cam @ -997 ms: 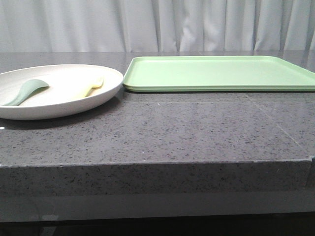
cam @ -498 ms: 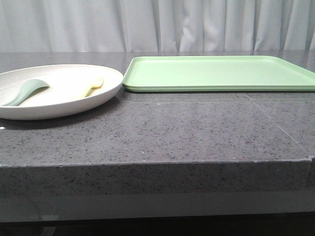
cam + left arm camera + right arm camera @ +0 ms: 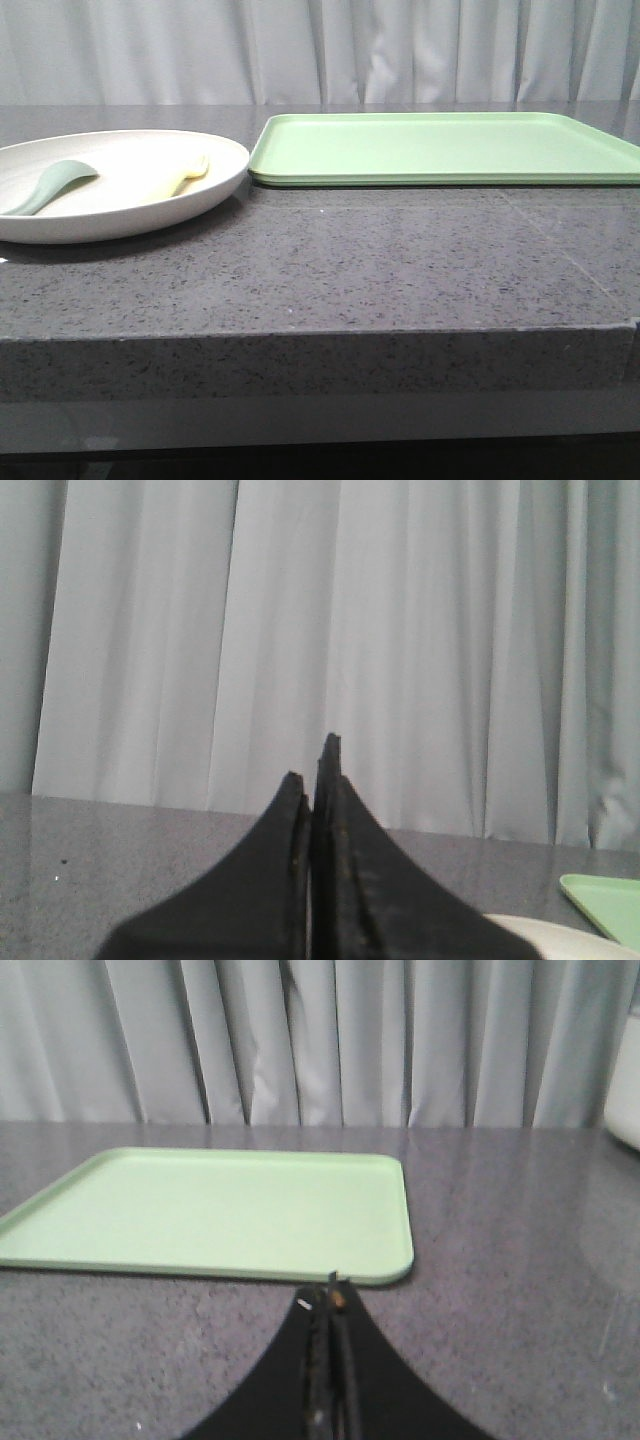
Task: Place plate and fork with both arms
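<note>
The cream plate [image 3: 120, 212] rests at the left of the grey table. On it lies the pale-yellow fork [image 3: 190, 176], toward the plate's right side. A sliver of the plate [image 3: 560, 938] shows in the left wrist view beside my left gripper [image 3: 312, 770], which is shut with nothing in it and faces the curtain. My right gripper [image 3: 333, 1295] is shut and empty too, its tips high above the table and well back from the green tray. Neither gripper shows in the front view.
A sage-green spoon [image 3: 48, 187] lies on the plate's left part. The rectangular light-green tray [image 3: 440, 148] [image 3: 220, 1210] sits at the back right of the stone table [image 3: 330, 270]. A white curtain [image 3: 320, 50] hangs behind. The table's front edge is close to the camera.
</note>
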`<state>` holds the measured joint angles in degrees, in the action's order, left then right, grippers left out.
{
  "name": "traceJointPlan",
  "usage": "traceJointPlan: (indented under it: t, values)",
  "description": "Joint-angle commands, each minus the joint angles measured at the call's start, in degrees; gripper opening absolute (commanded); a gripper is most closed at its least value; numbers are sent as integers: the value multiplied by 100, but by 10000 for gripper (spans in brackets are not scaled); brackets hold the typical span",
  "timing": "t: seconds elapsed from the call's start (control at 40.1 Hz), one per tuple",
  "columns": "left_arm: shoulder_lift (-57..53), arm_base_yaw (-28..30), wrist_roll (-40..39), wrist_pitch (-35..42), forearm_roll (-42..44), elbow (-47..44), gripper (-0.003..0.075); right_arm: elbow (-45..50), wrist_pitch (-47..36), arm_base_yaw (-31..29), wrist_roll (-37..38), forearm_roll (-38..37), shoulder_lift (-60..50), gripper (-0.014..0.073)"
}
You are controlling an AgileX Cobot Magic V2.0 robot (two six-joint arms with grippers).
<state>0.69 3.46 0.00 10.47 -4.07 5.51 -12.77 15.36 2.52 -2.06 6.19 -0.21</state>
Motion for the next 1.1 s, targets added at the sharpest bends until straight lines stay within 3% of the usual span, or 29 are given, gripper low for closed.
traceJointPlan:
  t: [0.0,0.274,0.523,0.598,0.673,0.847,0.872,0.947,1.071]
  values:
    - [480,-2,-39,-66,-48,795,-18,-739,-38,-50,-21,22,391,-120]
    - [2340,-2,0,-1907,223,2498,-18,-2013,332,-50,-21,99,2136,-118]
    - [3051,-2,0,-1762,364,2648,-18,-2172,298,-50,-21,159,2967,-117]
    - [3154,-2,0,-1727,364,2648,-2,-2172,271,-50,-21,159,3027,-71]
    - [3243,-2,0,-1713,364,2648,75,-2172,201,-50,-21,159,3043,50]
    - [3403,-2,0,-1695,339,2648,565,-2167,195,-50,-21,159,3043,472]
    - [3419,-2,0,-1695,339,2648,607,-2167,182,-50,-21,159,3043,526]
    - [3461,-2,0,-1695,339,2648,688,-2167,161,-50,-21,159,3043,615]
    - [3460,-2,0,-1695,339,2648,692,-2167,161,-50,-21,159,3043,590]
